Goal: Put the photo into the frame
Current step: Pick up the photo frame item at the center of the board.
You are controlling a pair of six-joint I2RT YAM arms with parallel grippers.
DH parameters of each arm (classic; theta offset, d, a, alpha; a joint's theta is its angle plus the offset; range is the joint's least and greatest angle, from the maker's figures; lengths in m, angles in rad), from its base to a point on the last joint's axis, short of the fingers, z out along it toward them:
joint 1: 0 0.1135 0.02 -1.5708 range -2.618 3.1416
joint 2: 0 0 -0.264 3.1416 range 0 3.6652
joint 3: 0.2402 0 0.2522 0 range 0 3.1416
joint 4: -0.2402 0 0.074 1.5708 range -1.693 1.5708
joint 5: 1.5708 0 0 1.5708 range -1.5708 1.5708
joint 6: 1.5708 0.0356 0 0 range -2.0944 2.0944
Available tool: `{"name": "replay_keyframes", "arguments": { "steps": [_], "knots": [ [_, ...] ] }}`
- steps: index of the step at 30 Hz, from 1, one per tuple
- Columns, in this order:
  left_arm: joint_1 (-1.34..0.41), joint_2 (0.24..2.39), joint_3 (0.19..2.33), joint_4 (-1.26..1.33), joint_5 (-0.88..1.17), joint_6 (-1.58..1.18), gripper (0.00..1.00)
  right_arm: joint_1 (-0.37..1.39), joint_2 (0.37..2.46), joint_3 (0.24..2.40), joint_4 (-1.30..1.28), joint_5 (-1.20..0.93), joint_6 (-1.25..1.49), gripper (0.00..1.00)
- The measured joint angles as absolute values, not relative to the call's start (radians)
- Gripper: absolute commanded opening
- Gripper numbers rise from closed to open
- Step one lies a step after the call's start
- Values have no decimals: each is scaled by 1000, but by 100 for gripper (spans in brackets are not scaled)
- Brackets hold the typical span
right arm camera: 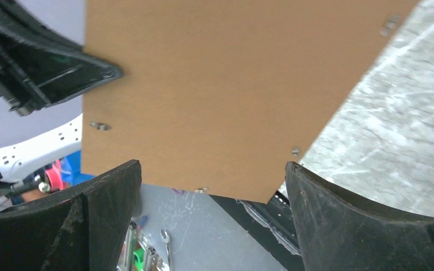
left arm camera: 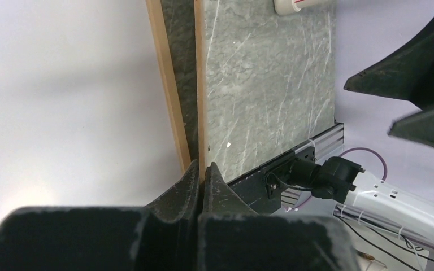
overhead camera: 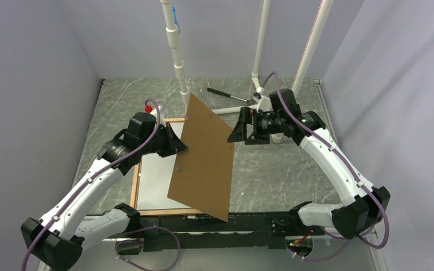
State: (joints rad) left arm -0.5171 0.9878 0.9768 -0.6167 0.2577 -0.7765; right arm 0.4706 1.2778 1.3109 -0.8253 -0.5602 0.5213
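The left end effector (overhead camera: 181,148) was clenched on the left edge of the brown backing board (overhead camera: 203,164), holding it tilted above the worktop (overhead camera: 271,169) — the right end effector (overhead camera: 234,127) stood released just beside its right edge. The photo (overhead camera: 155,180) lay white side up inside the frame (overhead camera: 134,189), partly under the board.

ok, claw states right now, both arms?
Left claw: closed, pinching the edge of the tilted brown backing board.
Right claw: open, holding nothing, facing the board.
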Motion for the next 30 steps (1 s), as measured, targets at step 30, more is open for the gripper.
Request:
{"name": "replay_keyframes", "arguments": {
  "steps": [30],
  "knots": [
    [-517, 535, 826, -324, 192, -951, 0, 47, 1013, 784, -365, -1060, 636, 98]
  ]
}}
